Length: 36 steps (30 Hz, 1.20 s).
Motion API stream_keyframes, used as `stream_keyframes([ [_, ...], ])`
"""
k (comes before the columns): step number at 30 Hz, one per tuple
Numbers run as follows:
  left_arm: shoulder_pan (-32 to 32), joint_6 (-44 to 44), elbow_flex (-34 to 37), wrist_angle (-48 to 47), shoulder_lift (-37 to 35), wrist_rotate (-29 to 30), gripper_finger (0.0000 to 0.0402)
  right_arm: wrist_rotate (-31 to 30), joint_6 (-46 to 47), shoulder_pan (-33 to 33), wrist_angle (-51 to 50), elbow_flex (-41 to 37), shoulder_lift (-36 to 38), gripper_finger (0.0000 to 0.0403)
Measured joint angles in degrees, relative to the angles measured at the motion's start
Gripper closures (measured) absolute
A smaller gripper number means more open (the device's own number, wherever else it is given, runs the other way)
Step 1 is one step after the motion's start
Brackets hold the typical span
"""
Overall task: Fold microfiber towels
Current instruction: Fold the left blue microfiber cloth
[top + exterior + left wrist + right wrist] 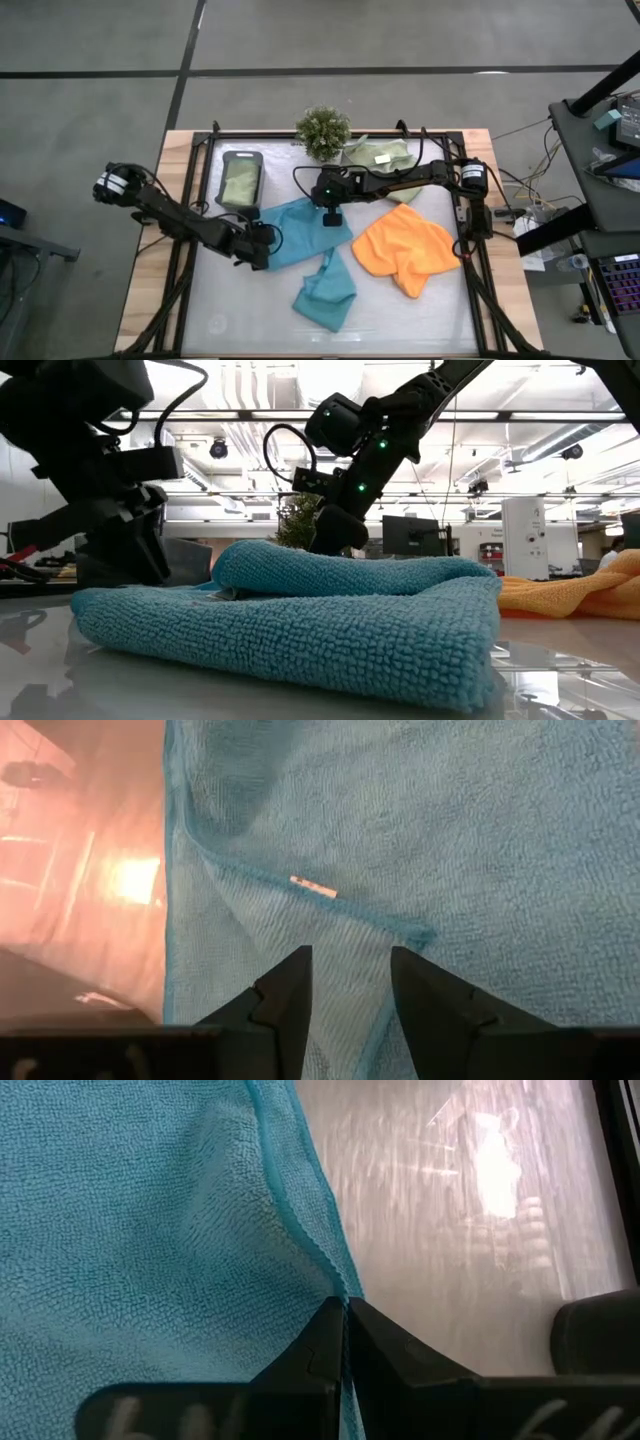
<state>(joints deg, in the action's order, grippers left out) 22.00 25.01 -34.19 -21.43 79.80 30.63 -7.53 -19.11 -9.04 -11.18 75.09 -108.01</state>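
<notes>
A teal towel [298, 232] lies spread on the table's middle, one corner [330, 925] folded over near a small white tag. My left gripper [264, 246] stands open at its left edge, its fingers [290, 990] above the folded corner. My right gripper [331, 214] is shut at the towel's far right edge. Part of the teal towel [325, 292] lies crumpled nearer the front. An orange towel [405, 250] lies bunched to the right. A pale green towel [376, 155] rests at the back. My left gripper [350, 978] is open over the teal towel's folded corner; I cannot tell whether its fingertips touch the cloth. My right gripper [346, 1315] pinches the teal towel's hemmed edge [335, 1285] between its two shut fingers. It comes slanting down from the far right. The rest of the towel lies on the table.
A dark tray [240, 156] with a folded pale green cloth [241, 182] stands at the back left. A small bushy plant [323, 130] is at the back centre. Bare glossy table shows at the near left and near right [420, 320].
</notes>
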Motion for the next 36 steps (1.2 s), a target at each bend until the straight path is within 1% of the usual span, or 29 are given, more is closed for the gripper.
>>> stream_keyframes([
  [3,0.02,0.01,0.27,0.28,0.54,-0.11,0.0279,0.0,0.01,0.0,0.03,-0.01,0.0,0.0394],
  [10,-0.07,0.03,1.66,9.61,1.86,-0.29,0.0279,0.02,0.03,0.0,0.22,-0.11,0.0,0.0394],
  [19,-0.28,0.24,1.95,10.06,5.39,-0.1,0.0279,0.02,0.22,0.0,0.37,-0.25,0.0,0.0394],
  [23,-0.28,0.33,1.9,9.97,5.52,0.09,0.0282,0.02,0.15,0.0,0.37,-0.28,0.0,0.0394],
  [26,-0.31,0.32,1.91,9.36,5.24,0.08,0.0298,0.02,0.11,0.0,0.37,-0.34,0.0,0.0394],
  [36,-0.31,1.04,1.9,8.35,5.21,-0.14,0.038,0.02,0.52,0.0,0.37,-0.35,0.0,0.0394],
])
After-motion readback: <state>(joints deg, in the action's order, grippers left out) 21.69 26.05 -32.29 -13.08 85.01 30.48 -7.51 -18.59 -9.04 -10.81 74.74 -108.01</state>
